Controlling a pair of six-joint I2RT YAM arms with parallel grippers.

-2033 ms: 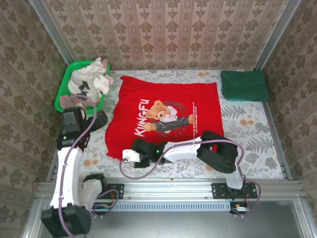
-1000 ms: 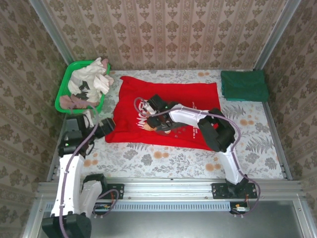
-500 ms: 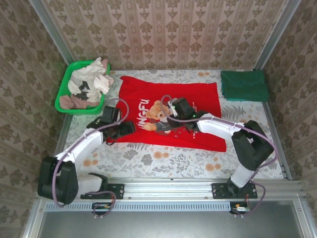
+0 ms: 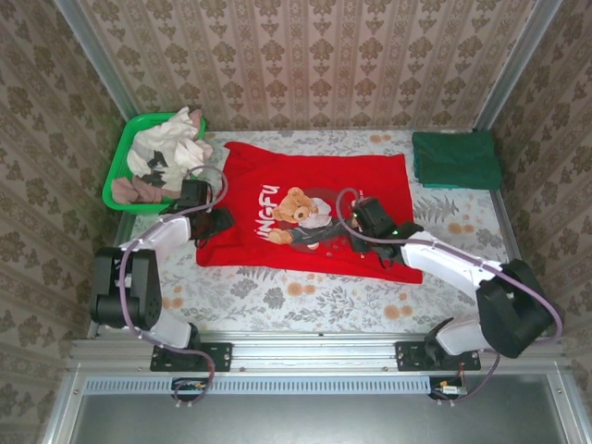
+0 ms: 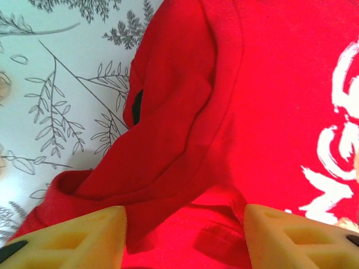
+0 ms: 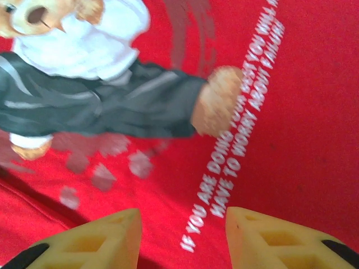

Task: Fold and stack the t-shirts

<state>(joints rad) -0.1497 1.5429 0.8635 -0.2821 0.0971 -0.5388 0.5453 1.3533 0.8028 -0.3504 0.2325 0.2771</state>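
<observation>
The bright red t-shirt (image 4: 314, 208) lies spread in the middle of the table, teddy-bear print up, its lower part folded over. My left gripper (image 4: 215, 224) is at the shirt's left edge. In the left wrist view it (image 5: 185, 227) stands open, its yellow fingers (image 5: 84, 238) astride a raised fold of the red cloth (image 5: 185, 140). My right gripper (image 4: 363, 220) hovers over the shirt's right half. In the right wrist view it (image 6: 182, 227) is open over the white lettering (image 6: 235, 140), with nothing between its fingers. The dark green t-shirt (image 4: 456, 159) lies folded at the back right.
A green basket (image 4: 118, 171) heaped with pale clothes stands at the back left, close to my left arm. Patterned walls close in the table on three sides. Bare floral tablecloth (image 4: 305, 296) shows in front of the red shirt.
The left gripper has swung back to the shirt's left edge and its jaws have narrowed over the fold. The right gripper has slid rightward across the bear print.
</observation>
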